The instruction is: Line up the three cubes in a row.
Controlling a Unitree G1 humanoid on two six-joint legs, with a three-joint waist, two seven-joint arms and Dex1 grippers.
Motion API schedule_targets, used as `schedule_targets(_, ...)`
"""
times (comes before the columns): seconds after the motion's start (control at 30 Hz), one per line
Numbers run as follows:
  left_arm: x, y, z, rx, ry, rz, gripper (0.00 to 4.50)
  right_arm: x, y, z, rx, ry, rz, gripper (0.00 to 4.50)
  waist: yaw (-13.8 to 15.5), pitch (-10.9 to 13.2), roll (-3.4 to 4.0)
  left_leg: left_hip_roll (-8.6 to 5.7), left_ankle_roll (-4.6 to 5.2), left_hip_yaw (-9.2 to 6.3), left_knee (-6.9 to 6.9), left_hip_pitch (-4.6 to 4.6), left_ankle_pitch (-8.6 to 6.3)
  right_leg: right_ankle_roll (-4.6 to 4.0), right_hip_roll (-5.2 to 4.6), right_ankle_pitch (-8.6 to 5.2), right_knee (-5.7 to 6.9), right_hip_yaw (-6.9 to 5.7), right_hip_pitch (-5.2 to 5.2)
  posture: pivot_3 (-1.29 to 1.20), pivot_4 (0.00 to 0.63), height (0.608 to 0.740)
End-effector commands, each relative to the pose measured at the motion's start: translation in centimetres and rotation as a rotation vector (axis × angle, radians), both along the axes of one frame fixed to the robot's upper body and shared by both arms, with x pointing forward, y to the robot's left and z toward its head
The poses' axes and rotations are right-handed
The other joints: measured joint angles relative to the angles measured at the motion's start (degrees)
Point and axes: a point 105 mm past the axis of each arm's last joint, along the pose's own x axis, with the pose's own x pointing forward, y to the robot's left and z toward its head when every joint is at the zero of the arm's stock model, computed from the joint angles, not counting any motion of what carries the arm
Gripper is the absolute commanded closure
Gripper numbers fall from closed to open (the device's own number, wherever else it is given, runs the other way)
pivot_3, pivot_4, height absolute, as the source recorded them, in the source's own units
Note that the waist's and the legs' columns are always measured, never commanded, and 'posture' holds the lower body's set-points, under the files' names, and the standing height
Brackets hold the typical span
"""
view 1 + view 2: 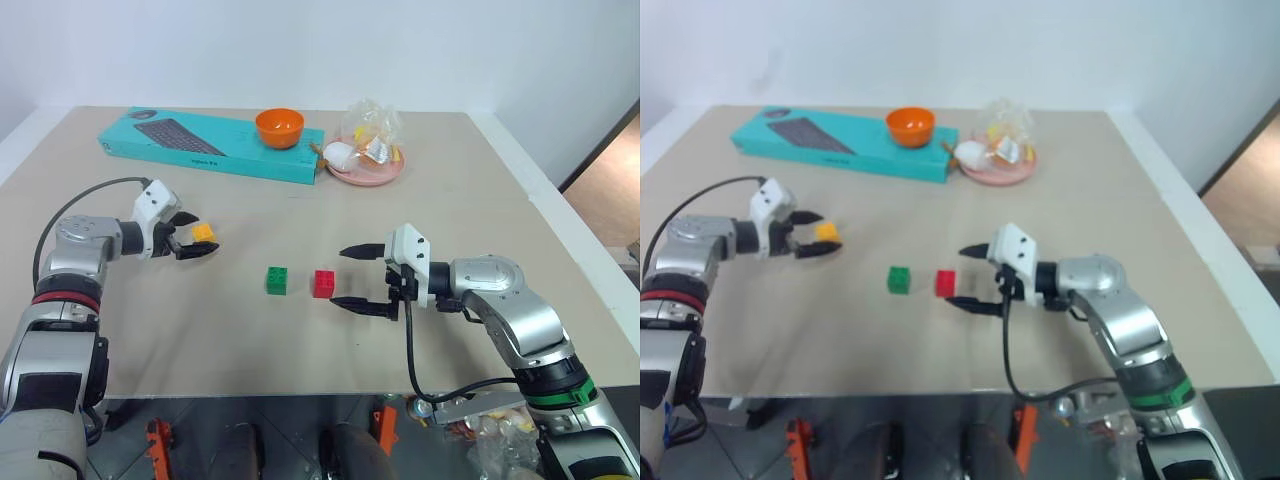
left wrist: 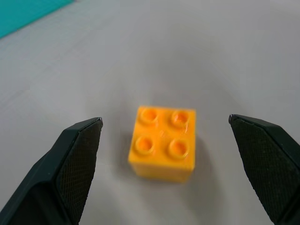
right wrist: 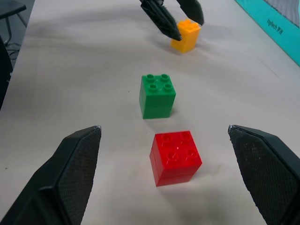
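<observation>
yellow-orange cube (image 1: 204,232) sits far left on the table (image 1: 480,200), apart from the green cube (image 1: 277,280) and red cube (image 1: 324,283). left gripper (image 1: 196,236) brackets it with open fingers; right gripper (image 1: 361,277) waits open. an off-centre close could push it away.
</observation>
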Motion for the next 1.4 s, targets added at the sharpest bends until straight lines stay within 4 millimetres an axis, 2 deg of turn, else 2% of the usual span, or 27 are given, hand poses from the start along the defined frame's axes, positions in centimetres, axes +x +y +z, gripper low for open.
schedule_targets(0.03, 0.6, 0.0, 1.0, 0.058, -0.044, 0.003, 0.03, -0.3, -0.5, 1.7, 0.018, -0.063, -0.01, 0.0, 0.0, 0.0, 0.0, 0.0, 0.0, 0.0, 0.0, 0.0, 0.0, 0.0, -0.01, 0.0, 0.0, 0.01, 0.0, 0.0, 0.15, 0.74)
schedule_targets(0.07, 0.7, 0.0, 0.8, 0.064, -0.039, 0.004, 0.03, -0.3, -0.5, 1.7, 0.017, -0.064, -0.013, 0.0, 0.0, 0.0, 0.0, -0.01, 0.0, 0.01, 0.0, 0.0, 0.0, 0.01, -0.02, 0.0, 0.0, 0.01, 0.0, 0.0, 0.15, 0.74)
schedule_targets(0.1, 0.8, -0.1, 0.7, 0.069, -0.037, 0.005, 0.42, -0.3, -0.5, 1.7, 0.017, -0.064, -0.015, 0.0, 0.0, 0.0, 0.0, -0.01, 0.0, 0.01, 0.0, 0.0, 0.0, 0.01, -0.03, 0.0, 0.0, 0.02, 0.0, 0.0, 0.15, 0.74)
schedule_targets(0.13, 0.8, -0.1, 0.6, 0.072, -0.037, 0.006, 0.55, -0.3, -0.5, 1.7, 0.017, -0.064, -0.016, 0.0, 0.0, 0.0, 0.0, -0.01, 0.0, 0.01, 0.0, 0.0, 0.0, 0.01, -0.02, 0.0, 0.0, 0.02, 0.0, 0.0, 0.15, 0.74)
schedule_targets(0.37, 1.1, -0.6, 0.4, 0.084, -0.041, 0.001, 2.97, -0.3, -0.7, 1.6, 0.013, -0.06, -0.023, 0.0, 0.0, 0.0, -0.01, -0.01, 0.0, -0.01, 0.0, -0.02, 0.0, 0.01, 0.0, 0.0, 0.0, -0.01, 0.0, 0.0, 0.15, 0.74)
schedule_targets(0.4, 1.1, -0.6, 0.4, 0.086, -0.04, -0.001, 3.16, -0.4, -0.8, 1.6, 0.013, -0.059, -0.024, 0.0, -0.01, 0.0, -0.01, -0.01, 0.0, -0.01, 0.0, -0.02, 0.0, 0.01, 0.0, 0.0, 0.0, -0.01, 0.0, 0.0, 0.15, 0.74)
schedule_targets(0.6, 0.8, -0.5, 0.9, 0.098, -0.053, -0.034, 3.14, -0.4, -0.9, 1.6, 0.009, -0.057, -0.025, 0.0, -0.02, 0.0, -0.01, -0.01, 0.0, -0.01, 0.0, -0.02, 0.0, 0.01, 0.0, 0.0, 0.0, -0.01, -0.01, 0.0, 0.15, 0.74)
schedule_targets(0.73, -0.9, -1.6, 0.9, 0.107, -0.04, -0.216, 3.14, -0.4, -0.9, 1.6, 0.01, -0.059, -0.025, 0.0, -0.02, 0.0, -0.01, -0.01, 0.0, 0.0, 0.0, -0.02, 0.0, 0.01, 0.0, 0.0, 0.0, -0.01, -0.01, 0.0, 0.15, 0.74)
schedule_targets(0.87, -3.6, -2.6, 0.4, 0.158, -0.017, -0.443, 3.14, -0.3, -1.0, 1.6, 0.011, -0.055, -0.022, 0.0, -0.11, 0.0, -0.01, 0.06, -0.01, 0.02, -0.02, 0.0, 0.0, -0.02, 0.0, 0.0, 0.0, 0.03, -0.02, 0.0, 0.15, 0.74)
schedule_targets(0.97, -4.4, -3.0, 0.3, 0.169, 0.003, -0.511, 3.14, -0.4, -0.8, 1.6, 0.021, -0.045, -0.015, 0.0, -0.05, 0.0, -0.01, 0.09, -0.01, -0.02, -0.01, -0.01, 0.0, -0.04, 0.0, -0.01, 0.01, -0.01, -0.02, 0.0, 0.15, 0.74)
schedule_targets(1.4, -5.0, -4.4, -0.8, 0.188, 0.048, -0.595, 3.14, -0.6, -0.9, 1.3, 0.027, -0.035, -0.012, 0.0, -0.04, 0.0, -0.01, 0.06, 0.0, -0.04, 0.04, -0.01, 0.0, -0.01, 0.02, 0.01, 0.02, -0.02, 0.02, 0.0, 0.15, 0.74)
